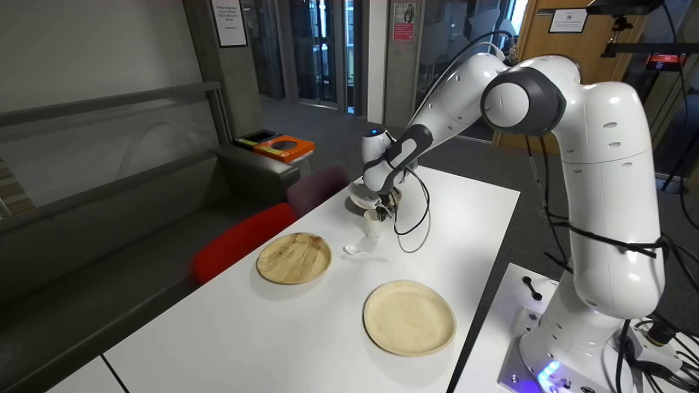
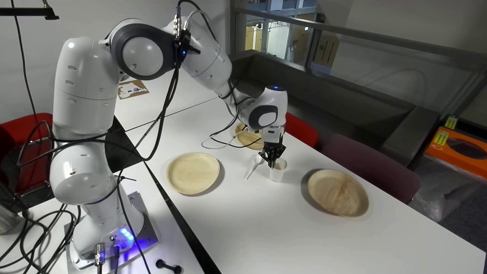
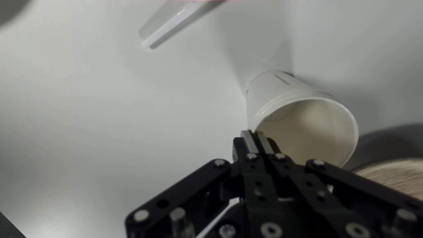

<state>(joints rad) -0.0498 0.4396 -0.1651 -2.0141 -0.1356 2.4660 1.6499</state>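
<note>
Gripper [image 3: 253, 133], pressed nearly together, pinches a white cup [image 2: 278, 174] by its rim, likely because the open mouth admits one finger; the cup stands on the counter [image 2: 266, 220] between a spoon [image 2: 255, 164] and a wooden plate [image 2: 338, 193].

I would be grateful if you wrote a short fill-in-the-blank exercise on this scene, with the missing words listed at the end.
1. Of open and shut, the end effector at the paper-pale cup is ____.
2. The wood-coloured plates on the table number ____.
3. The spoon lying near the cup is coloured ____.
4. Along the table, the chair next to the dark purple chair is coloured ____.

Missing words: shut; three; white; red.
</note>
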